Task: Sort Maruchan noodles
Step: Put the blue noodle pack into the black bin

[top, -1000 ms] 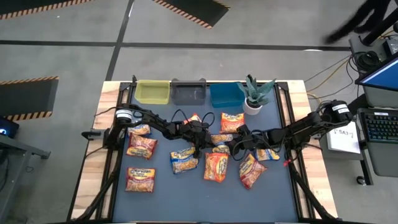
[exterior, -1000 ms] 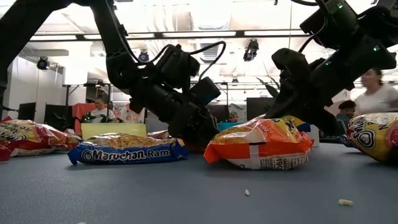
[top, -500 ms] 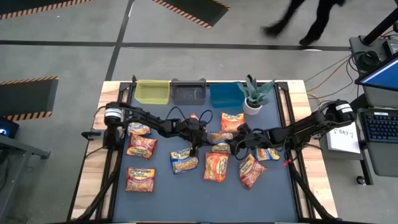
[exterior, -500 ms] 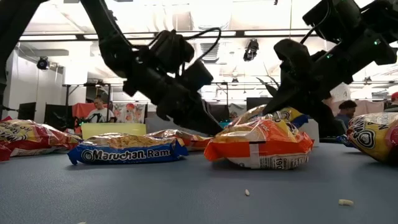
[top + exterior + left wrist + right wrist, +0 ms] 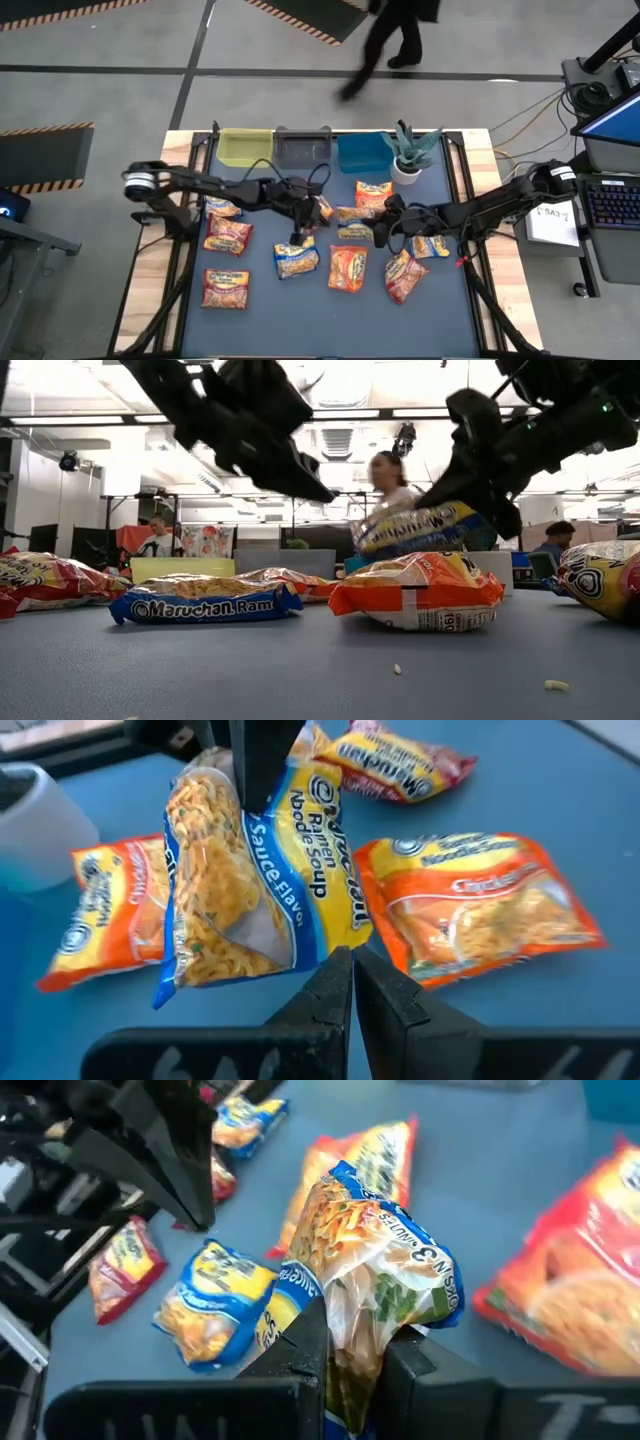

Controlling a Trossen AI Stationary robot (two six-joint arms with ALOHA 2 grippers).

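Right gripper [image 5: 350,1355] clamps a yellow-and-blue packet [image 5: 375,1285] lifted clear of mid-table packets; left gripper [image 5: 352,982], closed and empty, hovers nearby; carry it level towards the bins [image 5: 300,150].

One camera hangs overhead and looks straight down on the whole table [image 5: 150,270], while another sits at tabletop level, peering across it into the room. Each wrist camera rides close behind its own fingers, and both catch the same yellow-and-blue noodle packet [image 5: 255,880] mid-frame.
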